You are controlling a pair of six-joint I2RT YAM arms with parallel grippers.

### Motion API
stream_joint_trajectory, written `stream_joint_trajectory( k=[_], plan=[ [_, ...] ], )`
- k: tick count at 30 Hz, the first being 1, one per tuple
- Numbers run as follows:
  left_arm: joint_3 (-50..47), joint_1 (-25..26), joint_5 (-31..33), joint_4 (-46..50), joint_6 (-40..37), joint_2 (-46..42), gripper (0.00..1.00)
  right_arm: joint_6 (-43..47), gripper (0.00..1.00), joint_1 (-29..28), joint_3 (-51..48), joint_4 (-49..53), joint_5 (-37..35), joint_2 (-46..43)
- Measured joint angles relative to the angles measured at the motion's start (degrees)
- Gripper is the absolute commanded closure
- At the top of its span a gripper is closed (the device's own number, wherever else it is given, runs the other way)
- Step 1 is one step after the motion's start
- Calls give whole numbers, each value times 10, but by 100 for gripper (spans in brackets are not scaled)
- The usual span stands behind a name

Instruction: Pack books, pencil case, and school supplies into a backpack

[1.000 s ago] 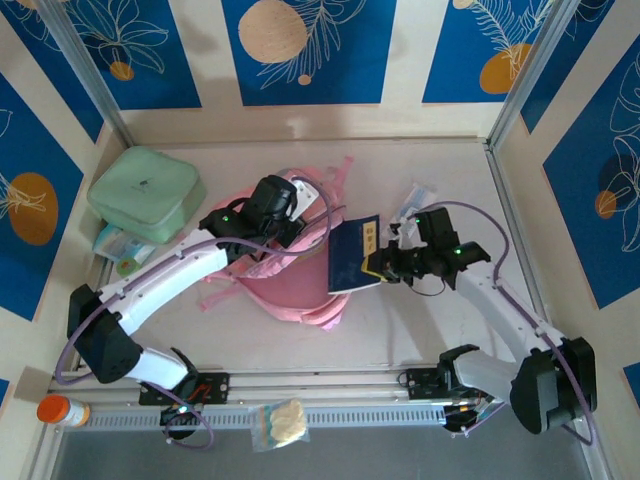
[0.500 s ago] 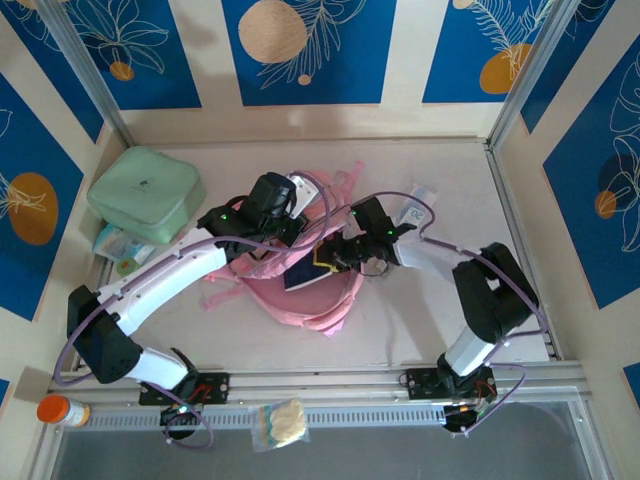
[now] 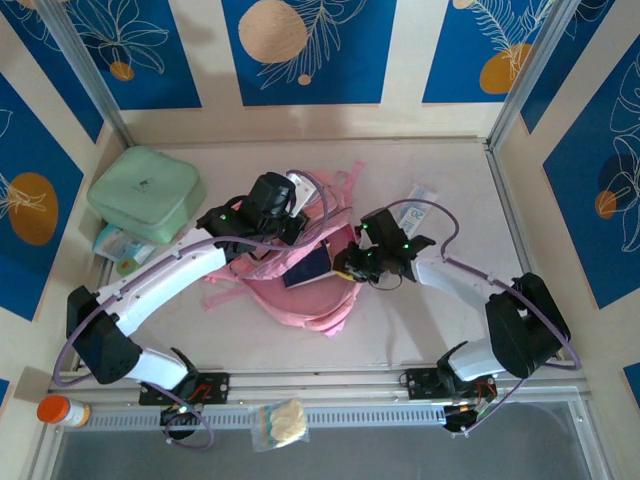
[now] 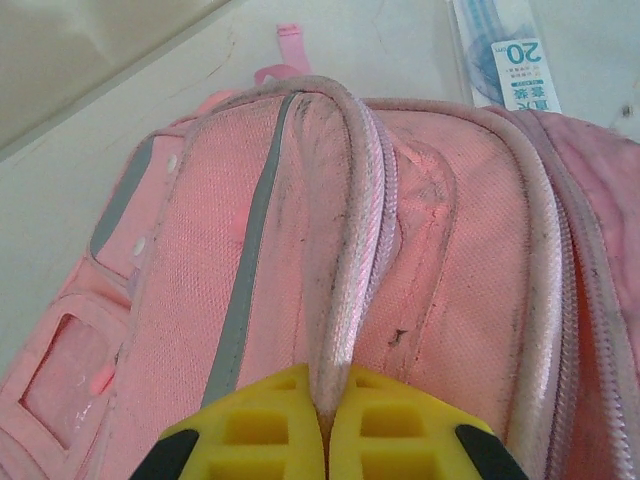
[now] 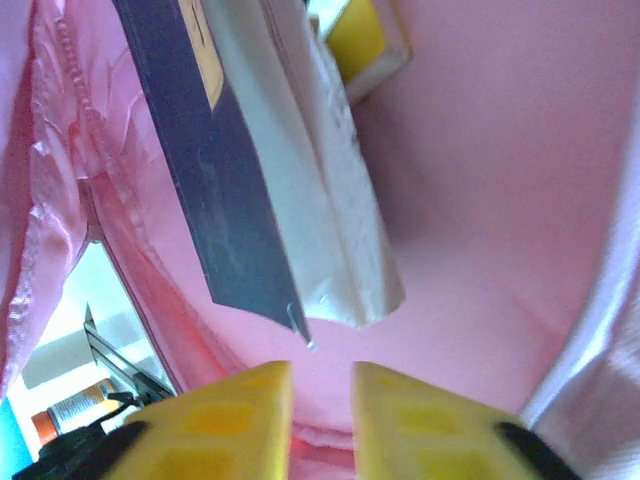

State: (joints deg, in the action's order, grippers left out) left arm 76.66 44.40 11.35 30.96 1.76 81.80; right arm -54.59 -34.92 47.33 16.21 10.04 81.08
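The backpack (image 3: pixel 300 295) is seen lying in the middle of the table (image 3: pixel 400 330), its mouth turned toward the right arm. A fold of its pink zip edge is clamped between the closed fingers of the left gripper (image 4: pixel 325 425), and by this pinch the opening is held up.

In the right wrist view a navy book (image 5: pixel 190 150) is seen inside the pink lining, tilted, with its pale page block exposed; from above, part of its cover is visible at the mouth. The right gripper (image 5: pixel 320 395) is placed just below the book's lower corner, its fingers a narrow gap apart. Nothing is gripped between them, and only lining is seen through the gap. A yellow-covered thing (image 5: pixel 360 35) is glimpsed deeper in; it is probably the yellow paperback, though this cannot be confirmed. A clear packet of school supplies is seen on the table beyond the right arm, outside the bag, well apart from the mint-green case (image 3: pixel 145 192) at the far left.

The book is judged to be only loosely seated. If the right gripper is drawn out along the lining, the corner could be caught and the book dragged back out. If the thin piping slips from the left pinch, the mouth would be dropped over book and fingers alike. Room for the packet could also be blocked by the tilted book
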Motion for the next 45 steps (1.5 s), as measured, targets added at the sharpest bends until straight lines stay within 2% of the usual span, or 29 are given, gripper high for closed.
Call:
stream_joint_trajectory(
  k=[3, 7, 13, 19, 23, 28, 29, 32, 34, 35, 39, 45],
  plan=[
    [0, 0, -4, 0, 11, 0, 99, -26, 100, -43, -7, -12, -21, 20],
    [0, 0, -4, 0, 26, 0, 99, -46, 100, -80, 2, -33, -71, 74],
    [-1, 0, -4, -1, 54, -2, 99, -55, 100, -71, 12, -123, -161, 103],
    [-5, 0, -4, -16, 90, -3, 99, -39, 100, -62, 60, -165, -191, 135],
    [-14, 0, -4, -22, 111, -3, 99, -20, 98, -67, 2, -179, -193, 74],
    [-47, 0, -23, -57, 153, 1, 98, 10, 95, -74, -38, -105, -215, -92],
    [-54, 1, -26, -64, 161, 3, 95, 15, 95, -73, -38, -89, -219, -122],
    [-76, 1, -45, -83, 185, 12, 78, 28, 91, -65, -38, -31, -231, -197],
    [-87, 3, -61, -90, 202, 15, 62, 40, 91, -59, -37, 13, -232, -230],
    [-91, 4, -68, -92, 207, 14, 58, 44, 91, -56, -37, 31, -231, -238],
    [-144, 4, -79, -109, 240, -26, 47, 64, 85, -62, -36, 96, -223, -249],
    [-258, 1, -53, -109, 294, -195, 36, 68, 84, -111, -23, 138, -195, -211]
  ],
)
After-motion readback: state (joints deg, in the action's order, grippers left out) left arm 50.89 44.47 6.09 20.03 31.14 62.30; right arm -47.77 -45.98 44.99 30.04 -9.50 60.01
